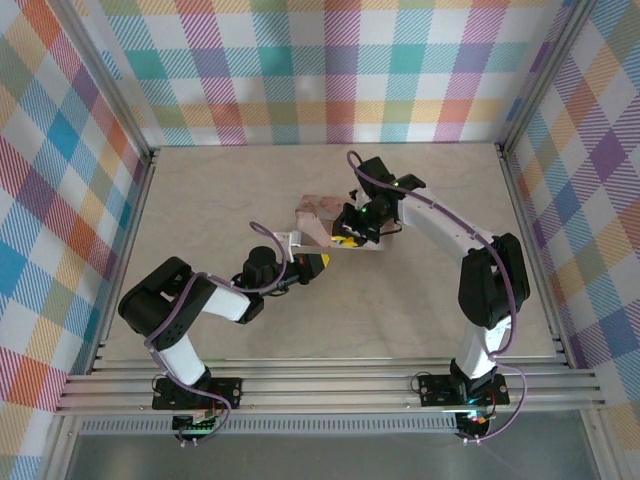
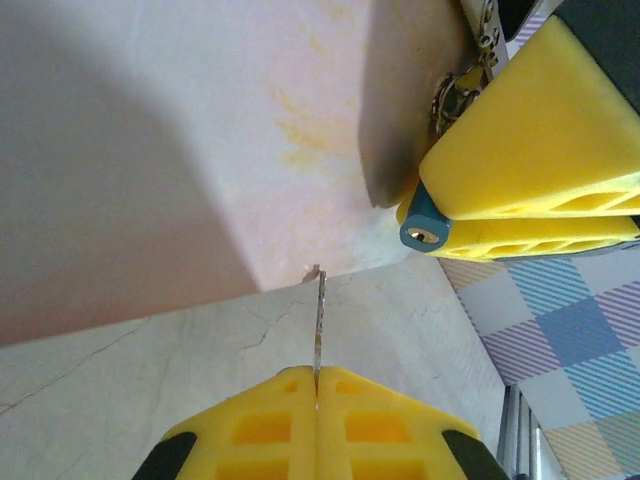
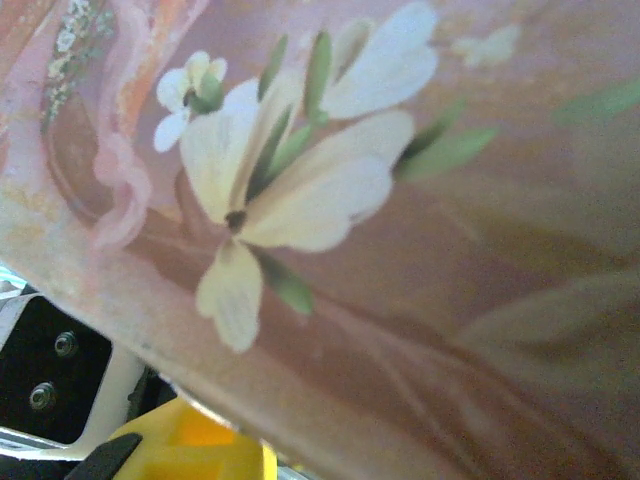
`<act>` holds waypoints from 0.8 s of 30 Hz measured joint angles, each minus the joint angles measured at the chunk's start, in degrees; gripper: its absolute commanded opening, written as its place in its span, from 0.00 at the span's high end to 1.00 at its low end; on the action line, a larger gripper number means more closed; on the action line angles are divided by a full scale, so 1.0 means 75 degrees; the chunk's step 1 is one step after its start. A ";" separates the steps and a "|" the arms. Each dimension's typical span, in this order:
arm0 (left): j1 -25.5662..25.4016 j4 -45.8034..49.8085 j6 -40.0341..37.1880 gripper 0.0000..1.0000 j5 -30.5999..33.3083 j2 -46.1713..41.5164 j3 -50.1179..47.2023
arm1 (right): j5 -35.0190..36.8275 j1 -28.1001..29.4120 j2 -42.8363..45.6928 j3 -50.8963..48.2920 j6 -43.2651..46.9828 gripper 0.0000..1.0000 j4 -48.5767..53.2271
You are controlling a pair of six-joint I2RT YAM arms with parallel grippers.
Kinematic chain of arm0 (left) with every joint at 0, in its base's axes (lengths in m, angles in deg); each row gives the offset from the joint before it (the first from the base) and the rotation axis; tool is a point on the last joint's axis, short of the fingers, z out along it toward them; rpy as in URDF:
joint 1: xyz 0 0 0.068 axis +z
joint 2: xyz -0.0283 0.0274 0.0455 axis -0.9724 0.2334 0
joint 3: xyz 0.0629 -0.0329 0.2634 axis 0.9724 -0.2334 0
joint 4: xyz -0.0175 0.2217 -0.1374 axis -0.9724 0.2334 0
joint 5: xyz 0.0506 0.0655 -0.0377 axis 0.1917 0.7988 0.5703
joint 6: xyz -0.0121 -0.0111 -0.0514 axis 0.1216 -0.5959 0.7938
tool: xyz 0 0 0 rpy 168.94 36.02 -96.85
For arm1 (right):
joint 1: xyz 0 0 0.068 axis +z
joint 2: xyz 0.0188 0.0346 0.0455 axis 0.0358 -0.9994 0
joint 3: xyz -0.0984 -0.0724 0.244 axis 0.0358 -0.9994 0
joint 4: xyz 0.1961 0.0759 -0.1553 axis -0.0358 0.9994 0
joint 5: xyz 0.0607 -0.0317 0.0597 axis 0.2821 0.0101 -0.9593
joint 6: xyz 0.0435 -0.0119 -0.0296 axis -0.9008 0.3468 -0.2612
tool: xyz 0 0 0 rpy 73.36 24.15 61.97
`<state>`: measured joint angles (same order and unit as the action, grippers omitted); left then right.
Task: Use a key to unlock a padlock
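A pale, marbled table (image 1: 200, 200) is enclosed by walls (image 1: 60, 150) of bright plaid cloth. Near the middle of the table a pink tin (image 1: 318, 222) is seen; from the right wrist camera its surface is shown close up, printed with cream flowers and green leaves.

Two arms are reached in from the near edge. The right gripper (image 1: 350, 237) is placed at the right-hand side of the tin, and the left gripper (image 1: 312, 263) just in front of the tin.

From the left wrist camera, the right gripper's yellow fingers (image 2: 540, 140) are seen clamped together on the padlock (image 2: 424, 228). Its rounded end, teal with a brass keyhole, is left poking out between them. The padlock is held just beside the tin's wall, above the table. A short run of metal rings (image 2: 455, 95) is seen hanging next to it.

The key (image 2: 320, 320), a thin metal blade, is pinched between the left gripper's closed yellow fingers and pointed away from them. Its tip is brought to the tin's lower edge, apart from the padlock; whether it touches the tin cannot be told.
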<state>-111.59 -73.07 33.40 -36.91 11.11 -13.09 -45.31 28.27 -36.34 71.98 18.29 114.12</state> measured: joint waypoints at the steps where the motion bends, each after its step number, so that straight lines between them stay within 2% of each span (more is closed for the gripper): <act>1: 0.0000 -0.0064 0.0041 1.00 0.0000 0.0000 0.0000 | 0.0000 0.0000 0.0000 0.0000 0.0000 1.00 0.0000; 8: 0.0000 -0.0163 0.0087 1.00 -0.0178 0.0000 0.0149 | 0.0000 0.0000 0.0000 0.0000 0.0003 1.00 0.0000; 24: 0.0000 0.0699 -0.0012 1.00 -0.0551 -0.0090 0.0662 | 0.0000 -0.0009 0.0000 0.0000 0.0032 1.00 0.0003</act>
<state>-111.59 -67.83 33.31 -41.04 10.43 -8.12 -45.31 28.21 -36.34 71.98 18.53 114.14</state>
